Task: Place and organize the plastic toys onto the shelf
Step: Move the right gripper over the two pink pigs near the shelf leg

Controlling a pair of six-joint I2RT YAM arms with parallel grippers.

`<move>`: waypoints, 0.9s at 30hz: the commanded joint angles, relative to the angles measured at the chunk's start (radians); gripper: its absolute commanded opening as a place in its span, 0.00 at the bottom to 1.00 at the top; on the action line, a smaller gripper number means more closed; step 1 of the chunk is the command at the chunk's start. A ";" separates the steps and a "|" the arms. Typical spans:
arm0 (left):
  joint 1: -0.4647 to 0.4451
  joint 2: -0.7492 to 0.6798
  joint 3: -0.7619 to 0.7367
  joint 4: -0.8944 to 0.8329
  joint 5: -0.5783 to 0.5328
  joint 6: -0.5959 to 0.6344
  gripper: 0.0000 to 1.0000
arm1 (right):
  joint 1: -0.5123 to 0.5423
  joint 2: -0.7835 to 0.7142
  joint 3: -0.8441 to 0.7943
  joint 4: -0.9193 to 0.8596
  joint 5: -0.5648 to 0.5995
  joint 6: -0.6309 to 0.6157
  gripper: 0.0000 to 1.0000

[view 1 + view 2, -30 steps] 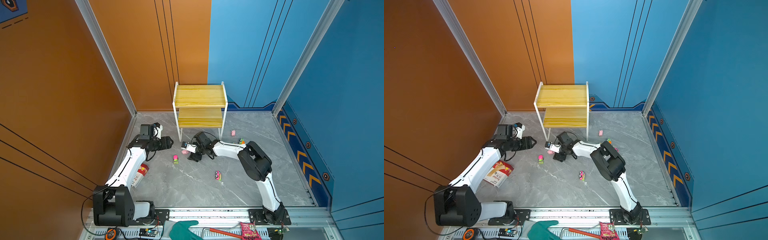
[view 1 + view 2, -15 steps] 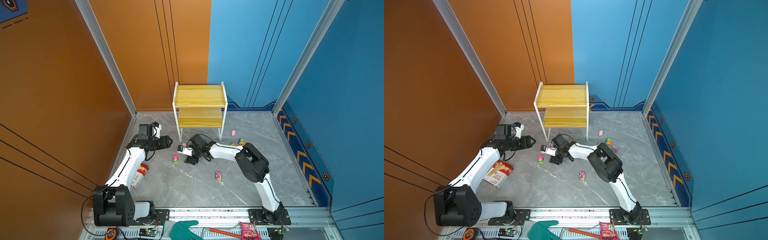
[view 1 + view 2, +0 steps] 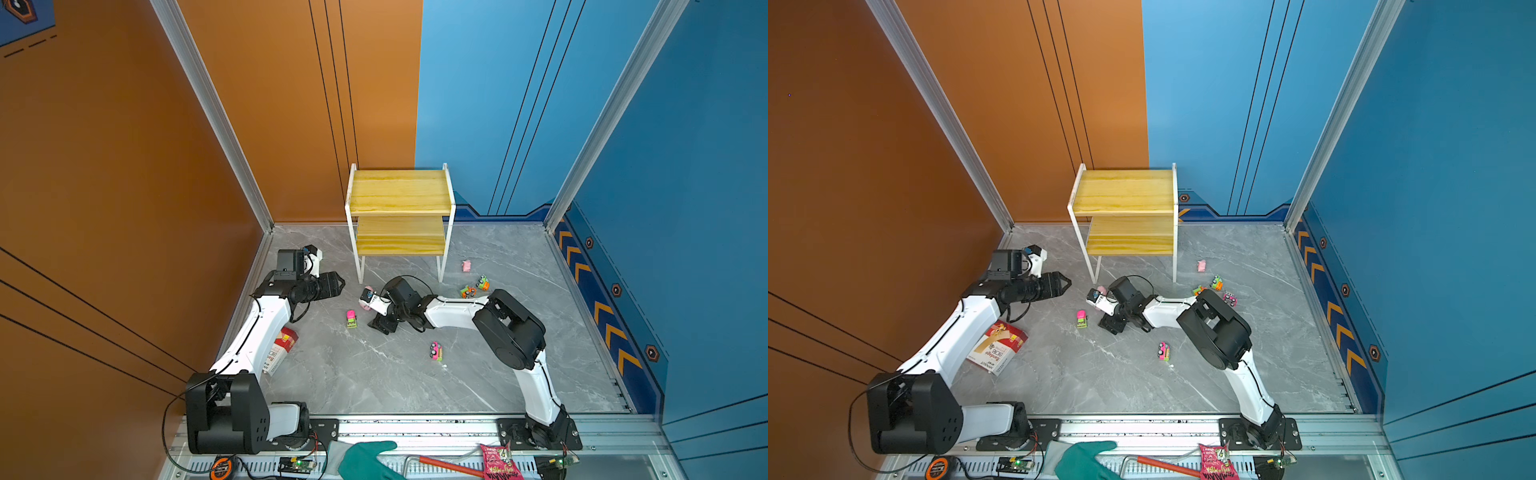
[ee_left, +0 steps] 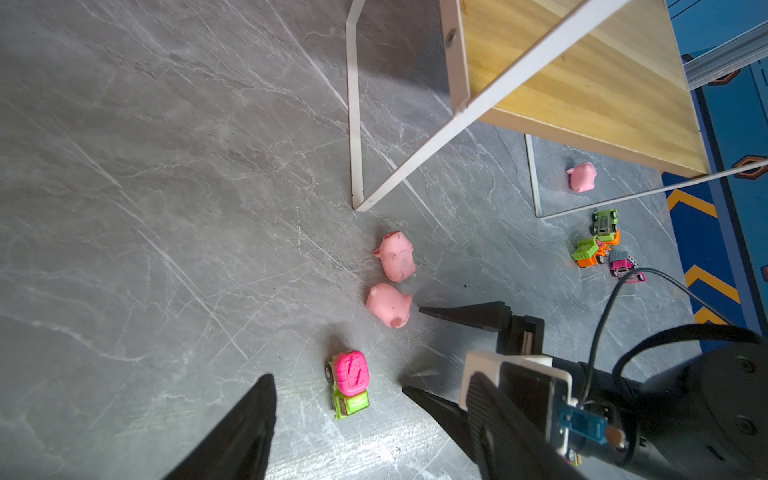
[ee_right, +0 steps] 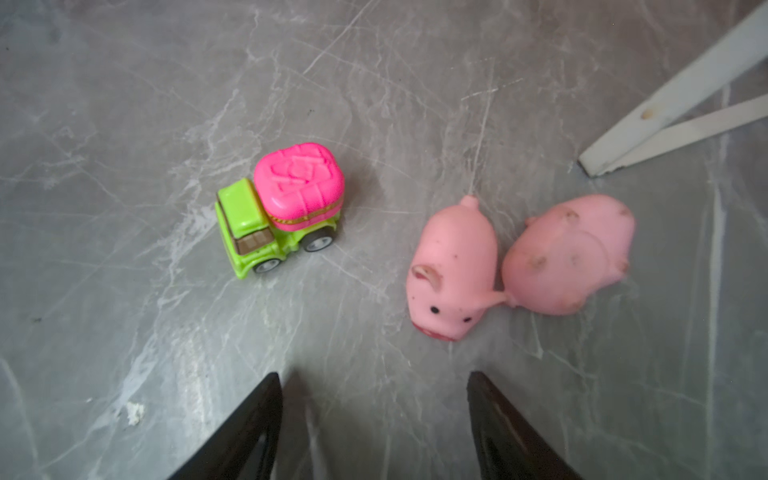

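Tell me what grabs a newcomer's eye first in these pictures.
The yellow shelf at the back wall stands out, with nothing showing on its boards. On the grey floor near its front leg lie two pink pigs, side by side, with a green truck carrying a pink load beside them. The right tool hangs open, pointed toward them.

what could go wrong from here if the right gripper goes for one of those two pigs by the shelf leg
The upright pig touches the tipped pig, so the open right gripper may nudge or pinch both and drop one. The shelf has a leg close by; a pushed pig could slide underneath. The green truck sits on its wheels nearby and could roll if bumped.
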 commanded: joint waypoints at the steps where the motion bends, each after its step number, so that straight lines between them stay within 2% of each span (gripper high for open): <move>1: 0.009 -0.022 -0.013 0.018 0.025 -0.015 0.74 | -0.008 -0.044 -0.039 0.188 0.055 0.176 0.71; 11: 0.008 -0.034 -0.019 0.030 0.035 -0.026 0.73 | -0.023 0.016 0.030 0.201 0.040 0.284 0.66; 27: 0.006 -0.031 -0.024 0.035 0.047 -0.033 0.73 | 0.002 0.063 0.078 0.142 0.069 0.279 0.58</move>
